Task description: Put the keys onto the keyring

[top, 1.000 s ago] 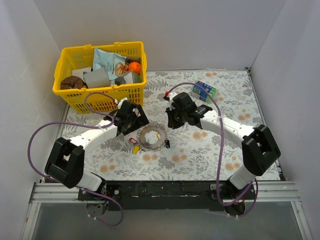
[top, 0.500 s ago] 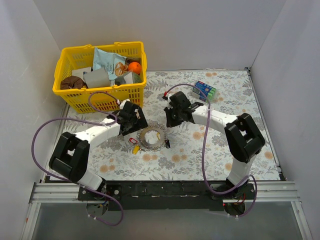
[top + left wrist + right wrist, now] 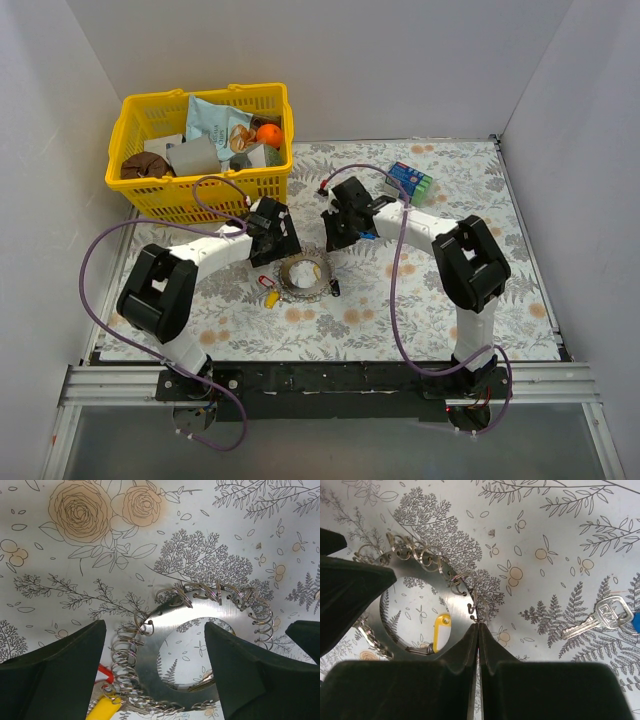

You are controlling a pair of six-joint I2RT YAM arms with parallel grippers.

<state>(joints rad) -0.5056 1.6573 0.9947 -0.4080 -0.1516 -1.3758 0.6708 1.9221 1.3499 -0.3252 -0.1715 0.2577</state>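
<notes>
The keyring (image 3: 291, 276) lies flat near the middle of the floral worktop (image 3: 480, 300), with small wire loops coiled along its rim. The left claw (image 3: 155, 630) hangs over it with its jaws spread wide, holding nothing. A yellow-headed key (image 3: 102, 711) and a red-headed key (image 3: 105, 672) sit at the ring's rim (the side facing the worktop's left edge). The right claw (image 3: 477, 630) is pressed closed and empty, its tip just beside the rim. A blue-tagged key (image 3: 590, 624) lies apart from the ring.

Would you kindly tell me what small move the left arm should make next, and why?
Probably lower the left gripper and close it on the keyring: its open fingers straddle it where it lies flat on the table. That would steady it while the shut right gripper goes for the loose key.
</notes>
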